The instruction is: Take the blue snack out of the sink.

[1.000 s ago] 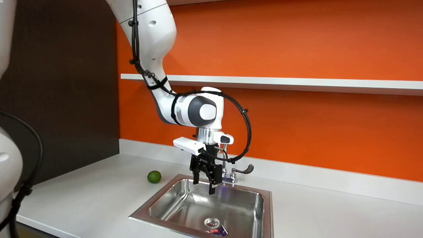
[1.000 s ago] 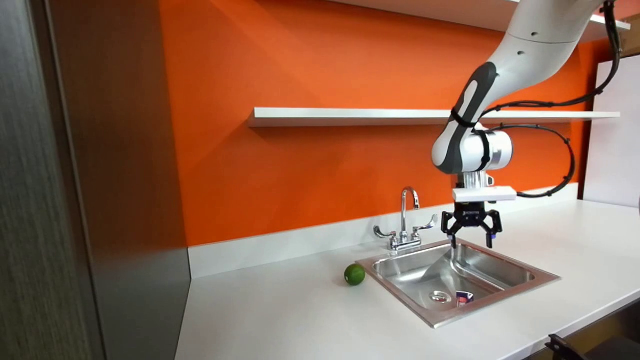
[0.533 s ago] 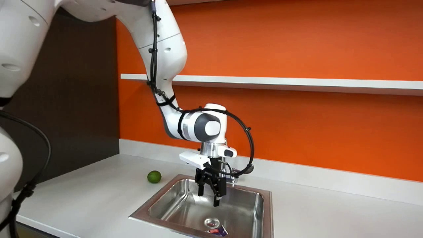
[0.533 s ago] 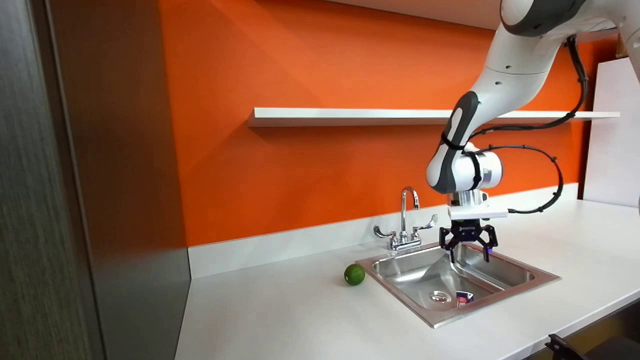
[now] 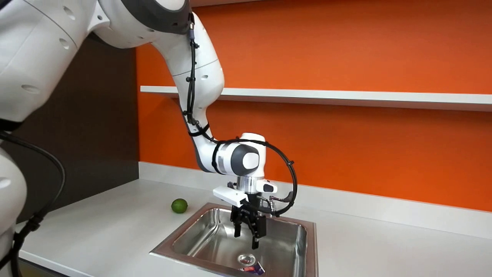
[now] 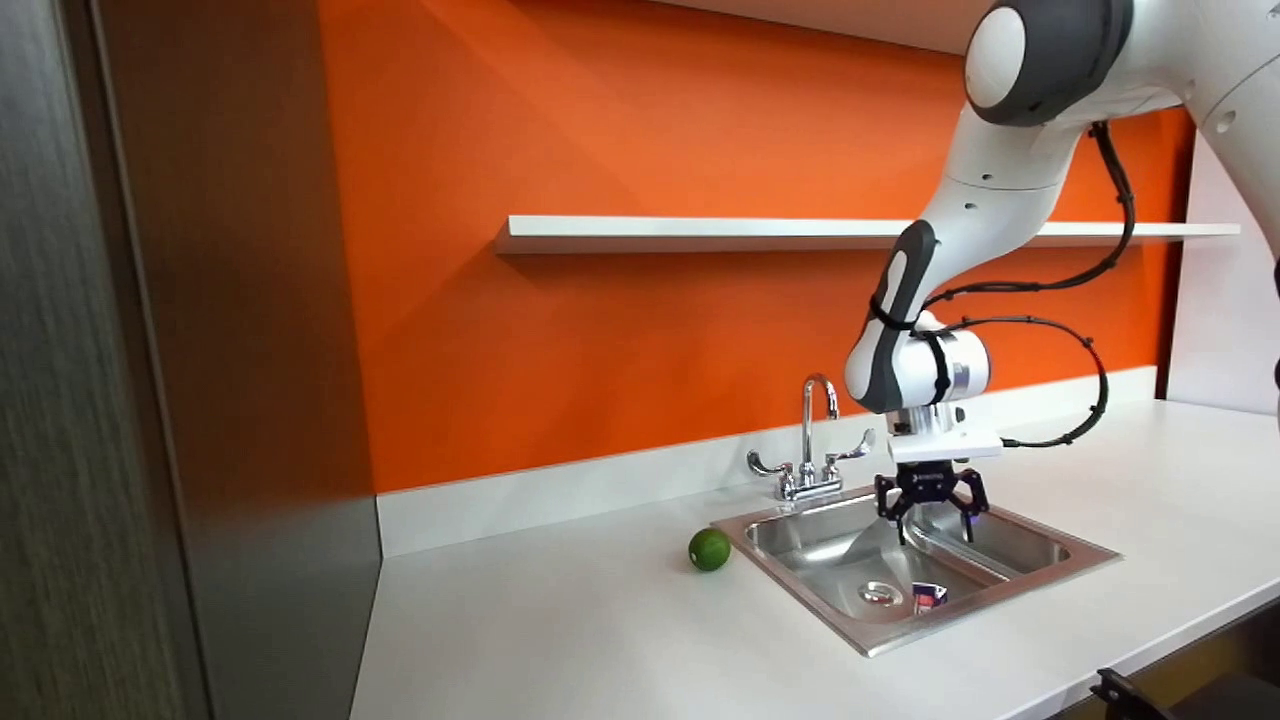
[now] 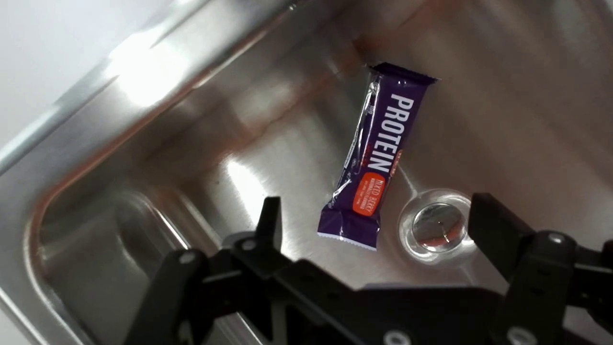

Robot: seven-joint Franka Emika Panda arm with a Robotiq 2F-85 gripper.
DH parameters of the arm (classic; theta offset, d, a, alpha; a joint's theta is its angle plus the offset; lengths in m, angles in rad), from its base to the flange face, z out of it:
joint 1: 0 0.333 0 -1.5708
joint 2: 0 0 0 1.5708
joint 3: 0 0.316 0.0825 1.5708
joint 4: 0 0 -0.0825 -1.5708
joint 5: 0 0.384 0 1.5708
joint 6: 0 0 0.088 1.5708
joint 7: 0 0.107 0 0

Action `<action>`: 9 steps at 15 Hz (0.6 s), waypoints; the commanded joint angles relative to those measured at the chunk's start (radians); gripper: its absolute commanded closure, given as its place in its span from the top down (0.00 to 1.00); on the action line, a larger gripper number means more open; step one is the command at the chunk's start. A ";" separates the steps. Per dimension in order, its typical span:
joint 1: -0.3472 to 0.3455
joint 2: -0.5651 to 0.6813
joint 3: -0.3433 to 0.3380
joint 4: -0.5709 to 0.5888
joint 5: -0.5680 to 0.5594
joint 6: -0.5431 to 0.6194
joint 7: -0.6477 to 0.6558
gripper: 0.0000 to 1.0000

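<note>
Purple snack bar [image 7: 383,153] lies in the sink [image 5: 311,250], just beside the round drain [image 7: 438,227]. The black claw [image 6: 935,538] hangs over the sink with its two fingers [image 7: 270,223] wide apart, and a green fruit [image 6: 709,549] sits on the counter [image 6: 560,620]

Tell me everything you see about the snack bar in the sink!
The snack bar is a shiny, plastic-looking purple packet with crimped ends, white letters saying PROTEIN and an orange patch saying MIXED BERRY. It looks unopened, lying flat on the sink floor beside the drain. The hand isn't touching it.
</note>
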 commanded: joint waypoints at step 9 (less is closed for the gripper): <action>-0.006 0.023 0.001 0.021 0.015 0.009 0.006 1.00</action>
